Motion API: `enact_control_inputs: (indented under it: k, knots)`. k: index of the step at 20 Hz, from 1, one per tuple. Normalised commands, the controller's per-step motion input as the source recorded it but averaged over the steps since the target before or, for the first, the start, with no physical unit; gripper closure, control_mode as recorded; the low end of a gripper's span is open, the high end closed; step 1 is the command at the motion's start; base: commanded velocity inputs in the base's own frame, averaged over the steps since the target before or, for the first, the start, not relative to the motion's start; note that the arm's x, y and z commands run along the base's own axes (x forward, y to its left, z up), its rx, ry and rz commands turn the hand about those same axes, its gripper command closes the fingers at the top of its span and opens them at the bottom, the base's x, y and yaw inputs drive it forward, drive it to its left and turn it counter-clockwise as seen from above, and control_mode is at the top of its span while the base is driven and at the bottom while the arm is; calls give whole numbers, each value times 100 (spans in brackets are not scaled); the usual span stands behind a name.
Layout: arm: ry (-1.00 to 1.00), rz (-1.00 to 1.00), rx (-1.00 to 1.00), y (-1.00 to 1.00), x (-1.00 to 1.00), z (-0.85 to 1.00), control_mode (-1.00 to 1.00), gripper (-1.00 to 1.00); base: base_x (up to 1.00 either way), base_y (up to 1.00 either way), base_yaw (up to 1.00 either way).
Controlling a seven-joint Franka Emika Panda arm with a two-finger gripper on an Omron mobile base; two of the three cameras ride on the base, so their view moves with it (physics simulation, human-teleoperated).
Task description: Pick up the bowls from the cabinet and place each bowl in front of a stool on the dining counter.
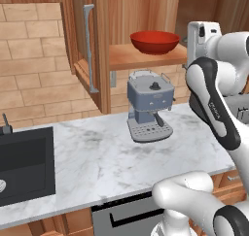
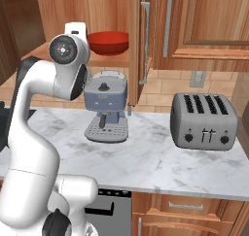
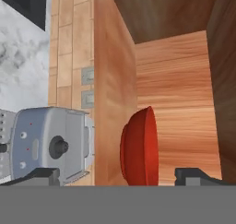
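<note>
You are looking at a kitchen wall of tan brick-pattern tile (image 1: pixel 34 60) over a white marble worktop (image 1: pixel 97 157) veined in grey. At its left end a black sink (image 1: pixel 24 164) is set into the slab. Near the middle stands a blue-grey espresso machine (image 1: pixel 150 111), and further right a grey four-slot toaster (image 2: pixel 204 121) sits well apart from it. Below the worktop you can see reddish wood drawer fronts (image 2: pixel 187 208) and the dark front of an appliance (image 1: pixel 124 215).

Above the espresso machine the reddish-brown wall cabinet (image 1: pixel 99 50) stands open, its door (image 1: pixel 82 45) with a long silver bar handle swung out to the left. The red bowl (image 1: pixel 154 42) rests upright on the wooden shelf (image 1: pixel 141 57) inside, toward the front edge. In the right base view a second set of cabinet doors (image 2: pixel 194 26) with silver handles hangs closed to the right of the opening.

The arm is raised to shelf height, its hand just right of the bowl in the left base view. In the rolled hand view the gripper (image 3: pixel 124 176) has its two dark fingertips (image 3: pixel 44 176) spread wide apart, released, holding nothing. The red bowl lies between them, a little ahead, not touched, with the cabinet's wooden back wall behind it.
</note>
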Motion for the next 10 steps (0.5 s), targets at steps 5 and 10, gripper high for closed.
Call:
enact_control_inputs:
  k: [5,10]
  knots:
    - [1,0,0,-3,20,-2,-100,-100,0,0,0]
    - [0,0,0,-6,31,-7,-100,-100,0,0,0]
